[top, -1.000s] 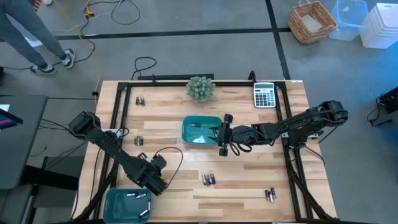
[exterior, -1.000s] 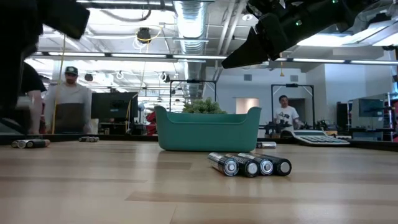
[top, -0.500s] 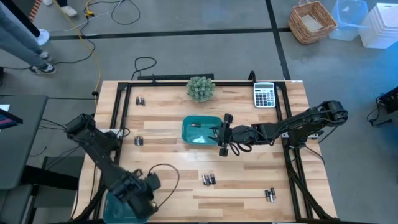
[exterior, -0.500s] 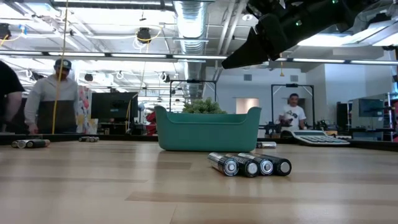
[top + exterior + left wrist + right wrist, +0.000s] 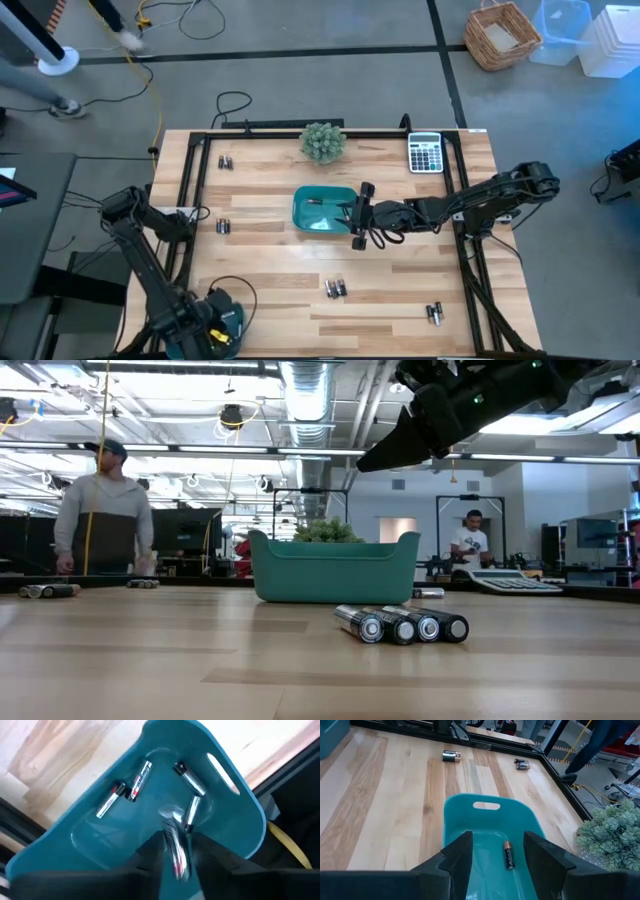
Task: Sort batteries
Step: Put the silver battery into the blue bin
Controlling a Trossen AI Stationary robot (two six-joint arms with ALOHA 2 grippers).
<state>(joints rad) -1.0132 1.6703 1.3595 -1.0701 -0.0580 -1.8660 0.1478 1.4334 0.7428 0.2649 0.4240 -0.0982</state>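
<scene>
Since a moment ago, the left pincer (image 5: 175, 851) has slid over the teal tray (image 5: 235, 785) at the desk's (image 5: 400, 300) front left corner. One battery (image 5: 176, 852) sits between its fingers; I cannot tell if they grip it. Four batteries (image 5: 142, 780) lie in that tray. The right pincer (image 5: 492, 857) hangs open over the middle tray (image 5: 305, 205), which holds one battery (image 5: 508, 854). More batteries (image 5: 335, 289) lie on the desk.
</scene>
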